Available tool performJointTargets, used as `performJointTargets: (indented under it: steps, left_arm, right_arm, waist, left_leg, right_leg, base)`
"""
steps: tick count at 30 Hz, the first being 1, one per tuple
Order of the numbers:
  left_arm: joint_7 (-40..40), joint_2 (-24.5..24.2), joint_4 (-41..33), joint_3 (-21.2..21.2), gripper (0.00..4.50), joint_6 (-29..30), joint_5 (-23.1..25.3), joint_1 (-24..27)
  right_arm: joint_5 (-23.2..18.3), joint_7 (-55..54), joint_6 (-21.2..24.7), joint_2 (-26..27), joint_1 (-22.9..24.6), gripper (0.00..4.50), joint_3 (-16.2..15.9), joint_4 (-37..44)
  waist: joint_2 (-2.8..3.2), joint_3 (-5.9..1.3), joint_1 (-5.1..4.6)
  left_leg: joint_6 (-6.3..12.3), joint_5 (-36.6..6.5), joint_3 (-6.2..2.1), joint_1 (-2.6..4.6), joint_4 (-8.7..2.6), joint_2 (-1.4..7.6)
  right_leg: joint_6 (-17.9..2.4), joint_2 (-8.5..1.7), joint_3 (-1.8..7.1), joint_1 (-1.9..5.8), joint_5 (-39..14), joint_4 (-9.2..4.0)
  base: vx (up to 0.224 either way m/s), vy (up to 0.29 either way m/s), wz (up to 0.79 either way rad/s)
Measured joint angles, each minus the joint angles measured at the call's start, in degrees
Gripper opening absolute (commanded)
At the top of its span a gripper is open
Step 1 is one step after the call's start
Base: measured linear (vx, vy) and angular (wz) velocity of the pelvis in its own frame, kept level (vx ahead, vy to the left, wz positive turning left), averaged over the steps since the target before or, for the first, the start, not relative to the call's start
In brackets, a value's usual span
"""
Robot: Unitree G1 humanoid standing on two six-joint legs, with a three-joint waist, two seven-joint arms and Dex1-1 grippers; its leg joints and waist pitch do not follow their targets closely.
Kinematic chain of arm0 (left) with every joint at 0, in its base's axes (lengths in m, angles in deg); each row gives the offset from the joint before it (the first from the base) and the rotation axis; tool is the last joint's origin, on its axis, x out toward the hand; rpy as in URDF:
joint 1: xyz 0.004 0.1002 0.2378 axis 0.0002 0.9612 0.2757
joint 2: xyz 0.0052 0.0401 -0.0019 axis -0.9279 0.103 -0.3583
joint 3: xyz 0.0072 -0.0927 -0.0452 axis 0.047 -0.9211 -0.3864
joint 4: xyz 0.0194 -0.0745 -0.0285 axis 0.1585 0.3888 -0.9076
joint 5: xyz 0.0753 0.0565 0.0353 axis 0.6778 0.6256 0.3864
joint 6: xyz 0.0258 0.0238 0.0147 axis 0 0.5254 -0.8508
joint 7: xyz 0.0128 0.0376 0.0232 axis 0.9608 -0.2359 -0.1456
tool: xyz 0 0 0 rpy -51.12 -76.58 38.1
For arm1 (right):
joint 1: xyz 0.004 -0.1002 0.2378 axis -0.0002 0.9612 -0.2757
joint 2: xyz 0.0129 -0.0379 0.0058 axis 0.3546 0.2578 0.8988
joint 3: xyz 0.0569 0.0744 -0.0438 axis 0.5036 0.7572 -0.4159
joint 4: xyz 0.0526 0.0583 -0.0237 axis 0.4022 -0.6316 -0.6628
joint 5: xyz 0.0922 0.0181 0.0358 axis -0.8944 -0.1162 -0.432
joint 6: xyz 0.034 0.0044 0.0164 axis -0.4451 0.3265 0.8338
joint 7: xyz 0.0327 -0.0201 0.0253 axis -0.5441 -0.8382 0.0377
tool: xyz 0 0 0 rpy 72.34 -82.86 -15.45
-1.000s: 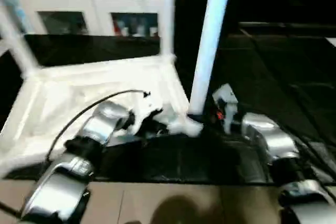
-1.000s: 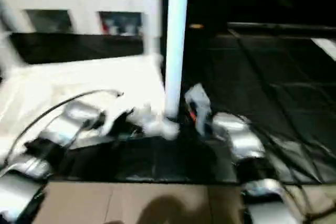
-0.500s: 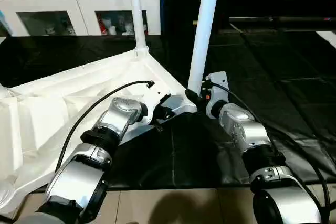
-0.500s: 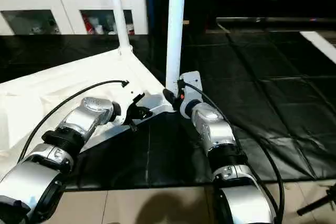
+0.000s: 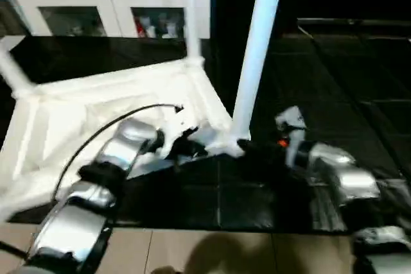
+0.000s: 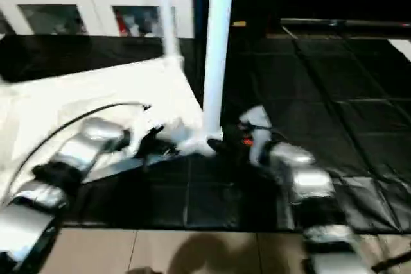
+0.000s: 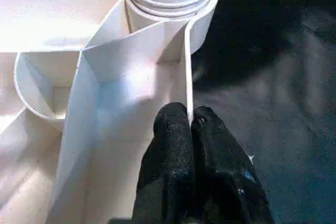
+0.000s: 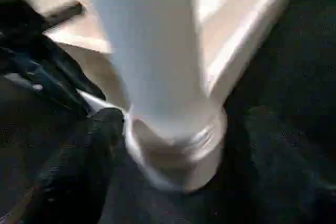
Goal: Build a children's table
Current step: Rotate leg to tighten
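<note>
Lying upside down on the black floor mat [image 5: 334, 62], the white table [image 5: 115, 107] fills the left half of the head views, its ribbed underside facing up. One leg [image 5: 257, 56] stands upright in the nearest corner socket at centre frame, a second leg [image 5: 190, 11] rises from the far corner toward the top edge, and a third leg [image 5: 14, 72] slants off the upper left.

The left gripper [image 7: 190, 129] has its two black fingers pressed together, pinching the thin upright rim of the table's frame just short of the socket that carries the near leg; in the left eye view it sits at the corner, just left of that leg's foot.

The right gripper [image 5: 252, 149] reaches in from the right, close against the base of the same leg. One dark finger [image 8: 89, 150] lies beside the socket collar, but whether its fingers stand wide or narrow cannot be told.

A white cabinet [image 5: 96, 4] with glass fronts stands across the upper left.
</note>
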Motion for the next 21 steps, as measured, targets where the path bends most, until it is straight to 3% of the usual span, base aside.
performJointTargets:
  steps: [2, 13, 14, 21]
  left_arm:
    - [3.0, -1.3, -1.4, 1.0, 0.00, -0.8, -0.3, 0.6]
    - [14.9, -5.4, -8.5, 4.5, 0.00, -4.2, -1.2, 4.6]
    - [15.5, -5.4, -9.1, 4.9, 0.00, -4.3, -1.3, 4.7]
    - [16.5, -5.8, -12.0, 5.7, 0.00, -4.1, -1.5, 6.0]
  right_arm:
    - [-0.7, 4.6, 0.3, -1.3, 0.0, 4.37, -0.8, 1.5]
    - [-0.5, 21.9, -1.4, -4.3, 0.0, 4.45, -9.3, 3.7]
    - [-0.5, 22.9, -1.3, -4.2, 0.0, 4.17, -10.0, 3.7]
    - [-0.5, 26.0, -0.8, -3.3, -0.5, 3.62, -11.6, 2.7]
  waist:
    - [-0.05, 0.01, 0.65]
    - [-0.12, 0.01, 2.27]
    - [-0.12, 0.01, 2.41]
    - [-0.16, 0.01, 2.44]
  left_leg:
    - [0.00, 0.0, 0.01, 0.00, 0.03, 0.01]
    - [-0.17, -0.1, 0.06, -0.01, 0.06, 0.02]
    - [-0.21, -0.1, 0.08, -0.01, 0.06, 0.02]
    - [-0.24, -0.1, 0.10, -0.03, 0.13, 0.02]
  right_leg:
    - [0.0, 0.00, 0.01, 0.00, 0.0, 0.02]
    - [0.0, -0.04, 0.01, 0.06, 0.0, 0.02]
    - [0.0, -0.05, 0.04, 0.08, 0.0, 0.02]
    - [0.0, -0.06, 0.07, 0.14, 0.0, 0.04]
  base:
    - [0.000, 0.000, 0.00]
    - [0.000, 0.000, 0.00]
    - [0.000, 0.000, 0.00]
    - [0.000, 0.000, 0.00]
